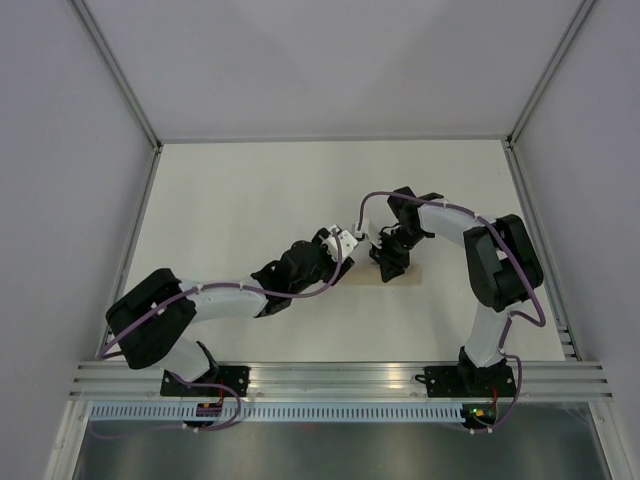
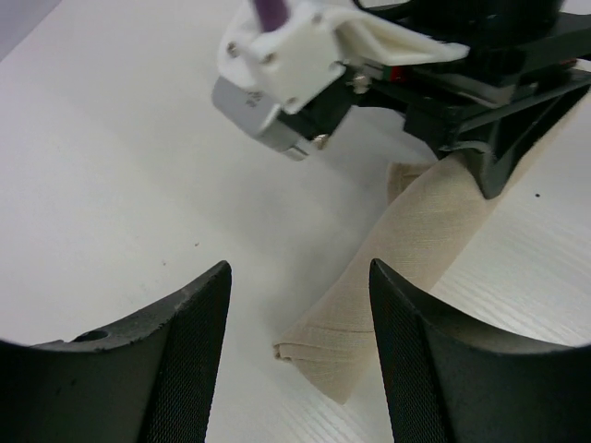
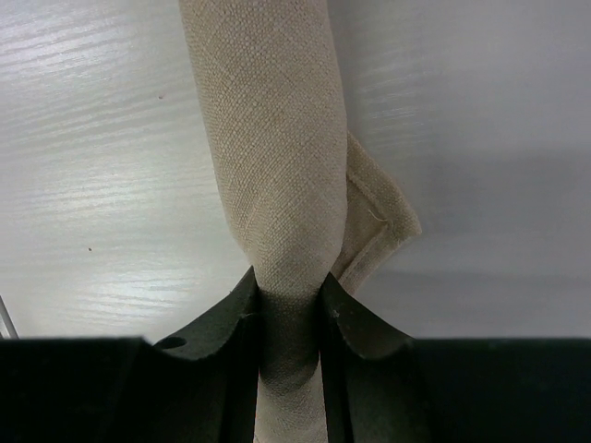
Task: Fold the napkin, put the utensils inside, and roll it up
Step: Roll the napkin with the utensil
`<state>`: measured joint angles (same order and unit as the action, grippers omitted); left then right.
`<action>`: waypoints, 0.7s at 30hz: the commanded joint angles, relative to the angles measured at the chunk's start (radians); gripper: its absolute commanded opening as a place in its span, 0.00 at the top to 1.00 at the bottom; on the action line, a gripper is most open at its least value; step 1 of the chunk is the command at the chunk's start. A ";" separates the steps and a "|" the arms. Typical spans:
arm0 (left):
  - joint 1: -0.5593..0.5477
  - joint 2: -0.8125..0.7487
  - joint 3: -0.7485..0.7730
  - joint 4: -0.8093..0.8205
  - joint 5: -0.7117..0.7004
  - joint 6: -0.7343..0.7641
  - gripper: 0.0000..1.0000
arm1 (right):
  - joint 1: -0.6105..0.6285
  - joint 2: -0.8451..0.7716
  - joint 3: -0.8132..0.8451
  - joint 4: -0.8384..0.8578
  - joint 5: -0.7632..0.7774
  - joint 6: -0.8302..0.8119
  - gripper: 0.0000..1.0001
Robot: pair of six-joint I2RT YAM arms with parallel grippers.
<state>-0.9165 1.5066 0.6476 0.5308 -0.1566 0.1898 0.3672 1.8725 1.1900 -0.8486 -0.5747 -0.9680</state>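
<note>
The tan napkin (image 2: 406, 249) lies on the white table as a tight roll. In the top view only a sliver of the napkin (image 1: 408, 279) shows under the two grippers. My right gripper (image 3: 288, 300) is shut on the napkin (image 3: 272, 138), pinching the roll near its middle, where a loose hemmed corner sticks out. My left gripper (image 2: 297, 323) is open, its jaws wide apart just above one end of the roll, not touching it. My right gripper (image 1: 388, 262) and left gripper (image 1: 345, 243) sit close together at the table's middle. The utensils are hidden.
The white table (image 1: 250, 200) is bounded by grey walls at the back and both sides and by a metal rail (image 1: 340, 378) at the near edge. The right arm's white wrist housing (image 2: 286, 65) hangs close in front of the left gripper.
</note>
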 commanded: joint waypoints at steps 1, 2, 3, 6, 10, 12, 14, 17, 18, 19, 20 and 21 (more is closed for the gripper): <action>-0.038 -0.013 0.004 0.048 0.061 0.095 0.34 | 0.006 0.076 -0.004 0.068 0.072 -0.003 0.75; -0.050 -0.003 0.015 0.017 0.063 0.111 0.34 | 0.006 0.080 0.003 0.065 0.073 -0.005 0.75; -0.061 0.006 0.041 0.000 0.062 0.140 0.34 | 0.006 0.085 0.008 0.062 0.076 -0.003 0.75; -0.099 0.044 0.093 -0.070 0.074 0.172 0.33 | 0.003 0.108 0.028 0.039 0.082 -0.001 0.75; -0.134 0.093 0.147 -0.120 0.077 0.214 0.32 | -0.001 0.157 0.065 0.003 0.076 0.000 0.75; -0.150 0.130 0.181 -0.153 0.083 0.237 0.32 | -0.002 0.168 0.082 -0.010 0.070 0.000 0.75; -0.153 0.167 0.210 -0.172 0.089 0.255 0.32 | -0.002 0.175 0.095 -0.017 0.062 0.002 0.75; -0.153 0.202 0.239 -0.189 0.103 0.276 0.31 | -0.005 0.189 0.114 -0.033 0.053 0.005 0.75; -0.153 0.222 0.245 -0.195 0.109 0.284 0.31 | -0.008 0.194 0.118 -0.041 0.052 0.006 0.75; -0.153 0.230 0.253 -0.202 0.120 0.289 0.31 | -0.008 0.201 0.125 -0.046 0.049 0.006 0.75; -0.151 0.242 0.265 -0.204 0.126 0.296 0.31 | -0.010 0.206 0.135 -0.052 0.046 0.005 0.75; -0.153 0.257 0.271 -0.207 0.129 0.300 0.31 | -0.011 0.211 0.141 -0.059 0.044 0.003 0.75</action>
<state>-1.0664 1.7306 0.8684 0.3431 -0.0669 0.4171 0.3538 1.9953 1.3373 -0.9970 -0.5976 -0.9421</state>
